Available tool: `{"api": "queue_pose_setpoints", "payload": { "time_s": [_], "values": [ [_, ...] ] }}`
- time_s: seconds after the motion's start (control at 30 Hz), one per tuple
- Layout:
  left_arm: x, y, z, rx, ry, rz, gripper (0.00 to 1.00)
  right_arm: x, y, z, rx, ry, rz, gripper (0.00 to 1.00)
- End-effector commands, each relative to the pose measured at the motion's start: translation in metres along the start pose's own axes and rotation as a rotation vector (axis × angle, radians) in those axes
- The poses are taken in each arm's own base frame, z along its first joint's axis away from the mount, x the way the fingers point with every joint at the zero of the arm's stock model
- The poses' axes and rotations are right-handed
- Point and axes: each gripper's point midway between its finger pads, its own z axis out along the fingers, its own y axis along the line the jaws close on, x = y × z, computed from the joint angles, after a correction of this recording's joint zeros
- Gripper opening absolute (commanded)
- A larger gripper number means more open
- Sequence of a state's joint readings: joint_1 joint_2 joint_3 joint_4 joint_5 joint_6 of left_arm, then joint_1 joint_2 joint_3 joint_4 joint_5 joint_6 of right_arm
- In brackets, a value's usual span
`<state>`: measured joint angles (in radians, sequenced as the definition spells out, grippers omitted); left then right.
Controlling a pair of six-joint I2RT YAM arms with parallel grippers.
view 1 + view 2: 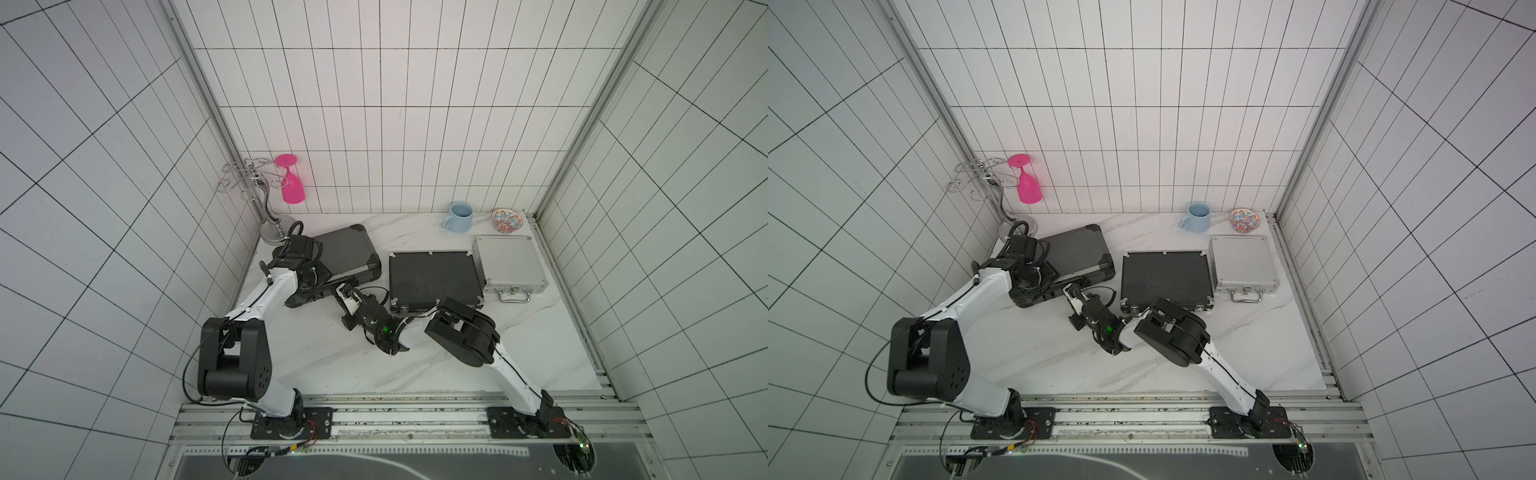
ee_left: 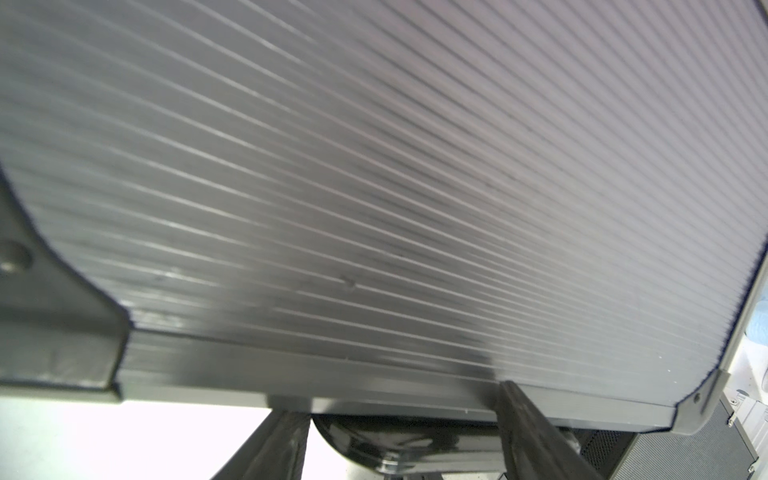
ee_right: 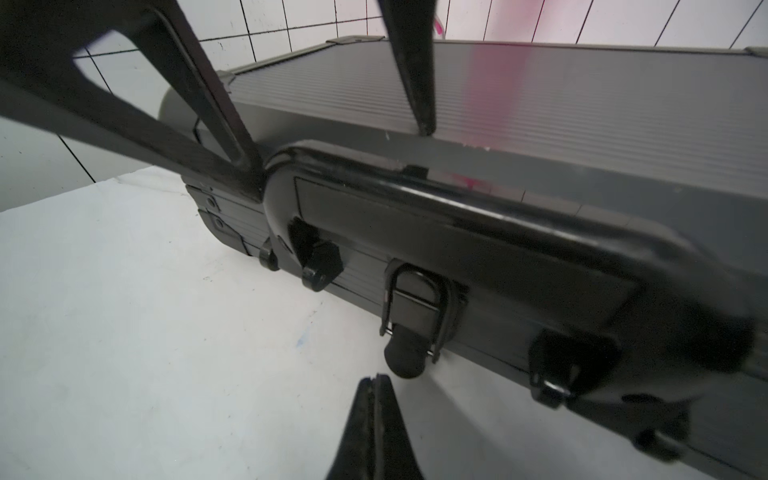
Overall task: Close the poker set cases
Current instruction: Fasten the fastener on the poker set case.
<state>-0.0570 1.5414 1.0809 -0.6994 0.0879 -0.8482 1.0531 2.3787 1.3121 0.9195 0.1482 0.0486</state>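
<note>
Three poker set cases lie side by side at the back of the marble table, all with lids down. The large dark-grey case point(image 1: 347, 251) is on the left, the medium black case point(image 1: 432, 278) in the middle, and the small silver case point(image 1: 509, 259) on the right. My left gripper point(image 2: 399, 415) is open at the large case's front edge. One of its fingers point(image 3: 415, 83) rests on the ribbed lid, the other beside the upright black handle point(image 3: 478, 208). My right gripper point(image 3: 376, 380) is shut and empty, low on the table just in front of a latch point(image 3: 415, 316).
A wire glass rack point(image 1: 257, 195) stands at the back left with a pink glass point(image 1: 293, 183) hanging upside down. A blue mug point(image 1: 459, 216) and a patterned bowl point(image 1: 506, 220) sit at the back right. Tiled walls close in three sides.
</note>
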Motion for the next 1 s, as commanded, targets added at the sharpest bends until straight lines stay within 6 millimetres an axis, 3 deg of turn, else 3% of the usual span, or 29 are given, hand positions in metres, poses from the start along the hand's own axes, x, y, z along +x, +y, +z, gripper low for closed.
{"api": "queue_pose_setpoints", "payload": {
  "time_s": [0.0, 0.2, 0.5, 0.77, 0.97],
  "values": [
    [0.003, -0.009, 0.025, 0.047, 0.03, 0.066, 0.68, -0.005, -0.005, 0.019, 0.025, 0.013, -0.026, 0.0],
    [0.003, -0.008, 0.026, 0.053, 0.041, 0.071, 0.67, 0.0, -0.016, 0.023, 0.083, 0.022, -0.035, 0.0],
    [0.004, -0.002, 0.03, 0.044, 0.047, 0.069, 0.66, -0.019, -0.015, 0.016, 0.073, -0.044, -0.019, 0.0],
    [0.004, 0.0, 0.03, 0.04, 0.045, 0.072, 0.66, -0.013, -0.012, 0.024, 0.06, -0.022, -0.025, 0.0],
    [0.008, 0.005, 0.034, 0.03, 0.056, 0.075, 0.66, -0.02, -0.013, 0.025, 0.066, -0.041, -0.02, 0.0]
  ]
}}
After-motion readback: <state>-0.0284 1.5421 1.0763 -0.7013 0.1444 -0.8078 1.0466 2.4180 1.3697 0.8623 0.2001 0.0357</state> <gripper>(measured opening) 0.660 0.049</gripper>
